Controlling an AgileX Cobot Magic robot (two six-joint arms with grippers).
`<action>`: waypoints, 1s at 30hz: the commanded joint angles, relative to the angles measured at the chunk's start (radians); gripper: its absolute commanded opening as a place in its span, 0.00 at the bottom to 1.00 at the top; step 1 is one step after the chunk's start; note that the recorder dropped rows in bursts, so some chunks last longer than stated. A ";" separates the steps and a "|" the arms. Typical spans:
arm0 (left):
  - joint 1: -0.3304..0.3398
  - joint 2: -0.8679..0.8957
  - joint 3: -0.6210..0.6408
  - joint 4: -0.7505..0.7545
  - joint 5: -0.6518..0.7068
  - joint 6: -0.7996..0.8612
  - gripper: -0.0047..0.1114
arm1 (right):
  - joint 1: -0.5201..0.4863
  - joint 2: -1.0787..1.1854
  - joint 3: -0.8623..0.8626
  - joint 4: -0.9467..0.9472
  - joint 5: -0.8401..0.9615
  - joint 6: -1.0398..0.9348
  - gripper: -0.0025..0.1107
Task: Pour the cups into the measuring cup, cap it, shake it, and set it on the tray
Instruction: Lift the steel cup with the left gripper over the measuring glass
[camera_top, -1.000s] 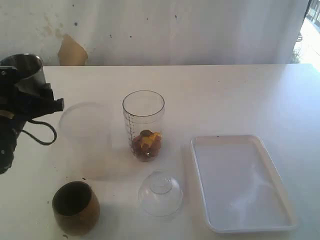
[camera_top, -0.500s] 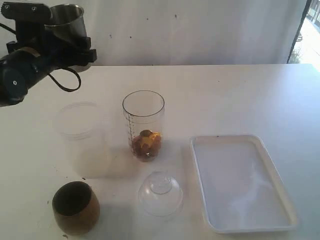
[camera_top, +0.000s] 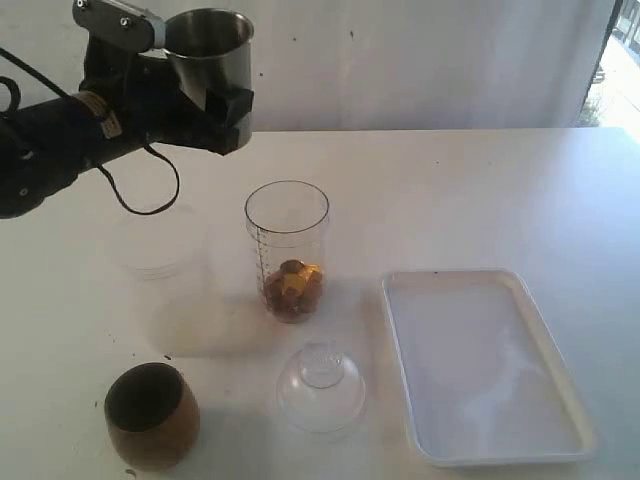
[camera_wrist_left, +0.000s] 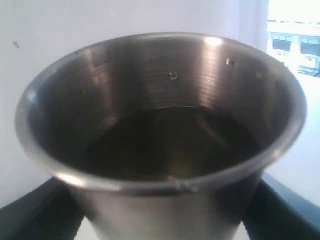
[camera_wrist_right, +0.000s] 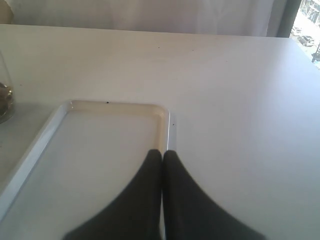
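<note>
Steel tumbler (camera_top: 208, 50) sits clamped upright in the left gripper (camera_top: 205, 98), whose jaws are spread wide around its lower part, high above the far left of the table (camera_top: 450, 190); liquid shows inside. The measuring cup (camera_top: 287, 250) stands mid-table with brown and yellow pieces at its bottom, the tray (camera_top: 480, 370) to its right. The right gripper (camera_wrist_right: 162, 154) is fully closed and empty, held back short of the tray.

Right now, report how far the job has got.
Done: the measuring cup holds orange-brown pieces; some pouring looks finished. In hand: the left hand holds the steel tumbler upright, raised, not over it. Left: tipping it in, fitting the cap lying on the table, shaking, then the tray.
</note>
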 joint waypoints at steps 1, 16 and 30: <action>-0.001 -0.018 -0.019 0.134 -0.109 -0.064 0.04 | 0.000 -0.006 0.002 -0.005 -0.003 -0.001 0.02; -0.001 -0.018 -0.019 0.321 -0.123 -0.060 0.04 | 0.000 -0.006 0.002 -0.005 -0.003 0.016 0.02; 0.176 0.040 -0.019 0.274 -0.258 0.014 0.04 | 0.000 -0.006 0.002 -0.005 -0.003 0.016 0.02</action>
